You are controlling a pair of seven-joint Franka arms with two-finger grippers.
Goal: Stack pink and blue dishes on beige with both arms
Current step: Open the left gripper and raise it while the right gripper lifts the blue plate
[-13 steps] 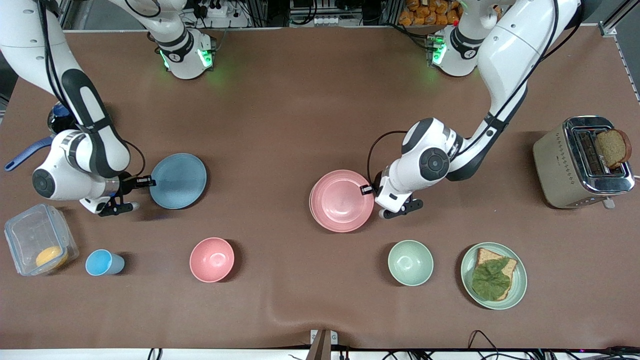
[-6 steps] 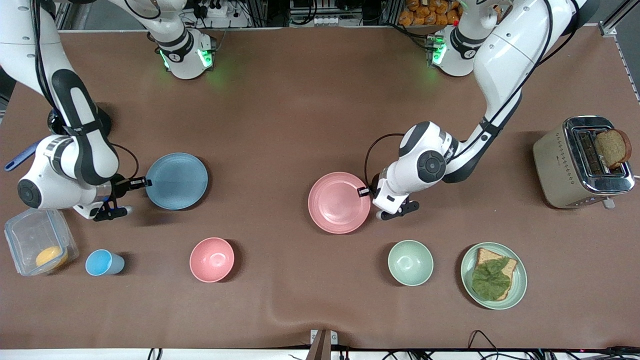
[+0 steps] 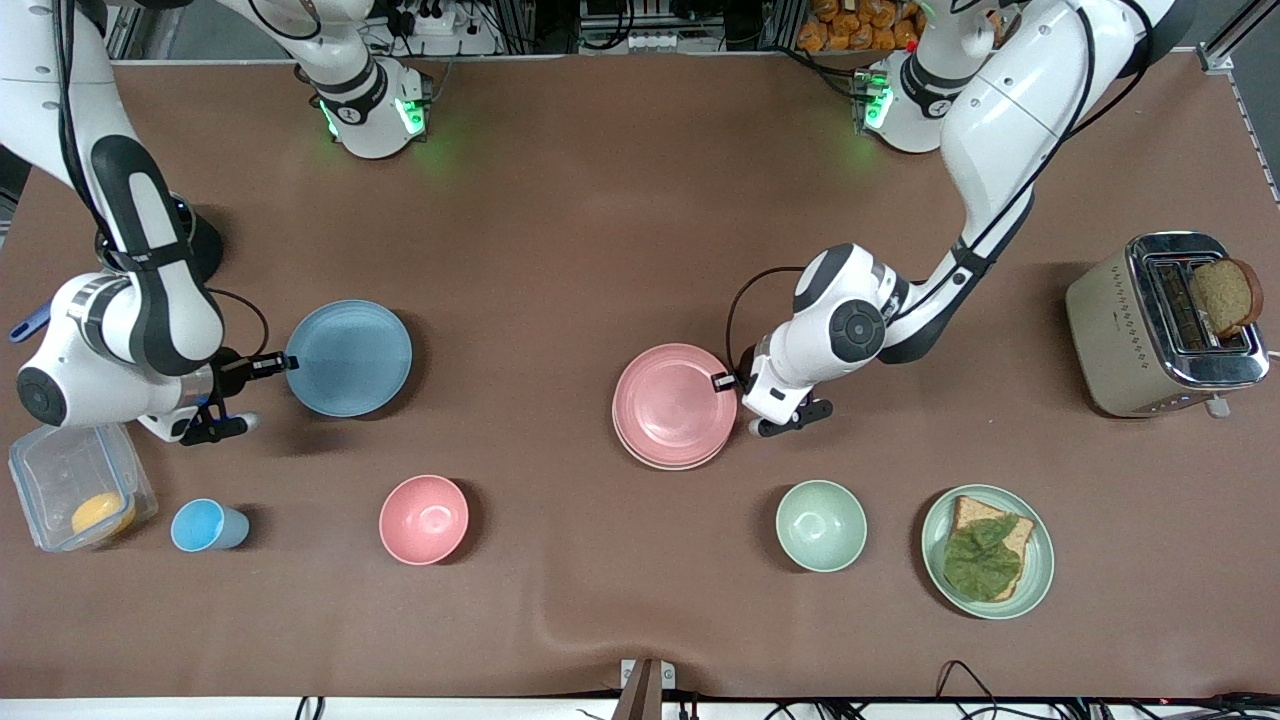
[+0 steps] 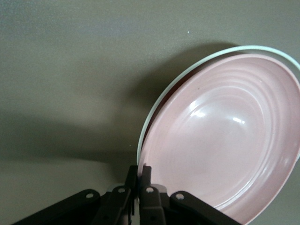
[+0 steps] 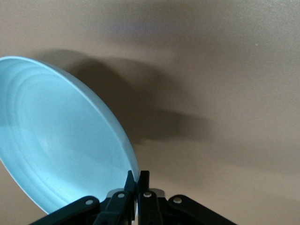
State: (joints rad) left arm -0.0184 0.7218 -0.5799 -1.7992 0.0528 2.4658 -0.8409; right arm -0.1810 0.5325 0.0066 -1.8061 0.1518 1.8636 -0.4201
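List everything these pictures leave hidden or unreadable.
1. Lower plate: in the front and left wrist views only its pale rim shows. The pink plate covers the rest.
2. Blue-handled tool: in the front view the right arm hides all but the handle and part of the black body.
3. Orange item in the clear container: in the front view it is too small to identify.

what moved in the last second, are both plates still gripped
Yes. The right gripper, shut on the blue plate, has drawn it slightly toward the right arm's end of the table. The left gripper, shut on the pink plate, has shifted it a little the same way, over another plate's rim. Bowls, cup and toaster stayed put.
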